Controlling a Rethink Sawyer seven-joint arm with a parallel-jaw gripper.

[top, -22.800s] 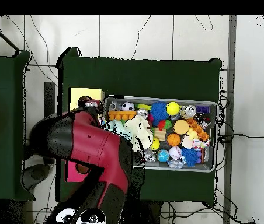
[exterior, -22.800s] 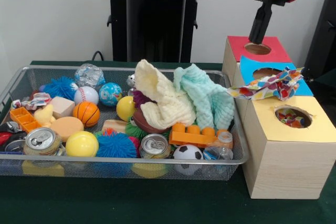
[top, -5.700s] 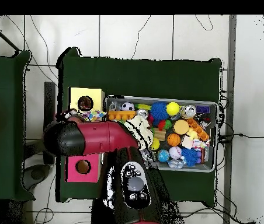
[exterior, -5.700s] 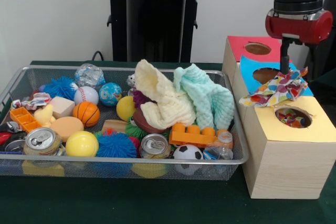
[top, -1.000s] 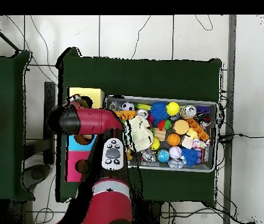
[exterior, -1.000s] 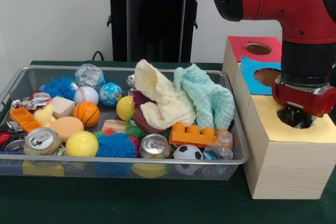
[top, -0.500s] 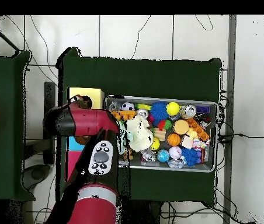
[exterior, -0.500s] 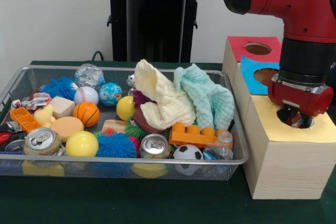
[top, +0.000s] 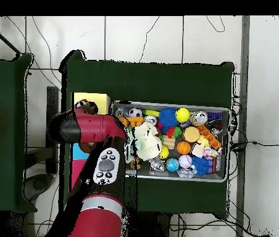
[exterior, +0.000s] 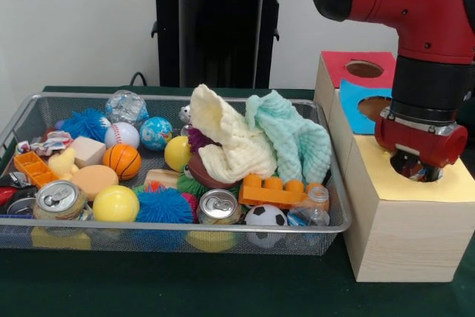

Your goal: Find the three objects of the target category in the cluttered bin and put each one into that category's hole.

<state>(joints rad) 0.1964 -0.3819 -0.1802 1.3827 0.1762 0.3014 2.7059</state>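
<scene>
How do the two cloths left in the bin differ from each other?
The cream cloth is pale yellow; the mint cloth is light blue-green. In the front view the cream cloth sits toward the bin's middle and peaks higher, while the mint cloth lies nearer the boxes. Both are crumpled, textured fabric heaped on the toys, touching each other.

No readable text, label, brand, number or sign in either view. Silver drink cans (exterior: 218, 206) in wire mesh bin (exterior: 16, 125): tops only facing camera, no print legible. Wooden box with yellow top panel (exterior: 401, 235): plain, unmarked; red (exterior: 338, 66) and blue (exterior: 352, 105) panels beside it likewise bare. Red robot arm (exterior: 415, 5): no lettering visible in front view; overhead view shows grey button pad on arm (top: 107, 166), markings too small to read.
</scene>
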